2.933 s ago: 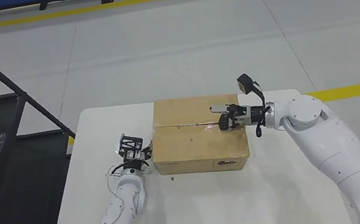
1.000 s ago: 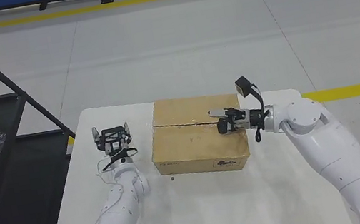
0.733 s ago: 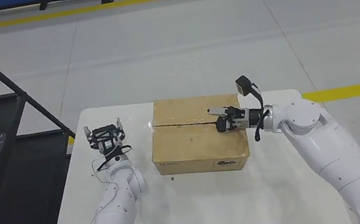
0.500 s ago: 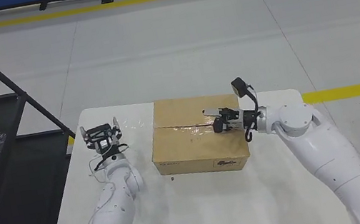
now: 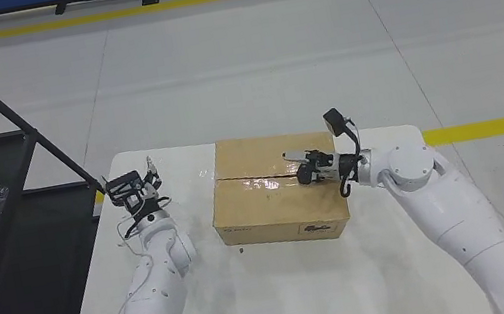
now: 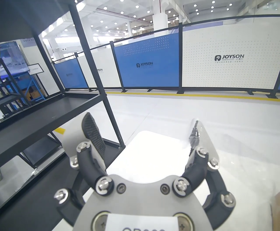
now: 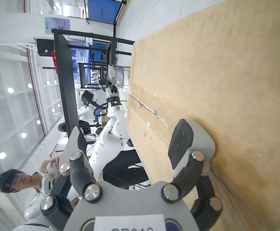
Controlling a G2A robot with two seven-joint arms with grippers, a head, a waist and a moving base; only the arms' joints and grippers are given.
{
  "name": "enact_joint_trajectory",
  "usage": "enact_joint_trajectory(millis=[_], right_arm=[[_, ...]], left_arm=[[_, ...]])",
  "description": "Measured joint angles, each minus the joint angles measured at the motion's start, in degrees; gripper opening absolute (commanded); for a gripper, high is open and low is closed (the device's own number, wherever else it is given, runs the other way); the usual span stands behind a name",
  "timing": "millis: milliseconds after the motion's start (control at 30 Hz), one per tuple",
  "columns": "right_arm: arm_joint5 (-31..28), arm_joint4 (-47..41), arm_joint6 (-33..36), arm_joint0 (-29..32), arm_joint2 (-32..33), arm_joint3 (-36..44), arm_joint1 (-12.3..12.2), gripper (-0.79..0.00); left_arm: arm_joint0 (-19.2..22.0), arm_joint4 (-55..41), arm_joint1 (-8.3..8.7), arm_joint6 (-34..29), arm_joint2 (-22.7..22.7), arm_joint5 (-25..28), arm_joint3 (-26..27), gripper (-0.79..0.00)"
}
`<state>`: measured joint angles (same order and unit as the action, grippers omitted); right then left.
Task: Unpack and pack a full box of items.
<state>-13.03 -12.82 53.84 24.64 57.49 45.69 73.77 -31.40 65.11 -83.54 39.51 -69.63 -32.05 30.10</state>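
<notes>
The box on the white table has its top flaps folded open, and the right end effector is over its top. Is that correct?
Not quite. The top view shows the top flaps of the box closed, lying flat and meeting at a seam. The rest holds: the box is on the white table, and the right end effector is over its top.

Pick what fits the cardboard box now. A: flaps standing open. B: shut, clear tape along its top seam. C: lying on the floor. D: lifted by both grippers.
B: the cardboard box sits on the table, flaps flat, with tape over the seam.
</notes>
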Motion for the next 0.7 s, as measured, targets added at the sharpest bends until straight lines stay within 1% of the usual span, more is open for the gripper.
enact_joint_trajectory(millis=[200, 300, 700], right_arm=[[-0.53, -0.32, 0.03, 0.22, 0.75, -0.35, -0.14, 0.0], [-0.81, -0.57, 0.02, 0.42, 1.27, -0.32, -0.27, 0.0], [-1.59, -0.51, 0.22, 2.27, 4.39, 2.11, -1.49, 0.0]], left_arm=[[-1.15, 1.27, 0.42, -1.37, -1.15, -0.11, 4.25, 0.0], [-2.03, 2.21, 0.55, -2.08, -1.43, -0.02, 7.16, 0.0], [-7.36, 8.91, 1.07, -6.58, -1.96, -1.11, 22.24, 0.0]])
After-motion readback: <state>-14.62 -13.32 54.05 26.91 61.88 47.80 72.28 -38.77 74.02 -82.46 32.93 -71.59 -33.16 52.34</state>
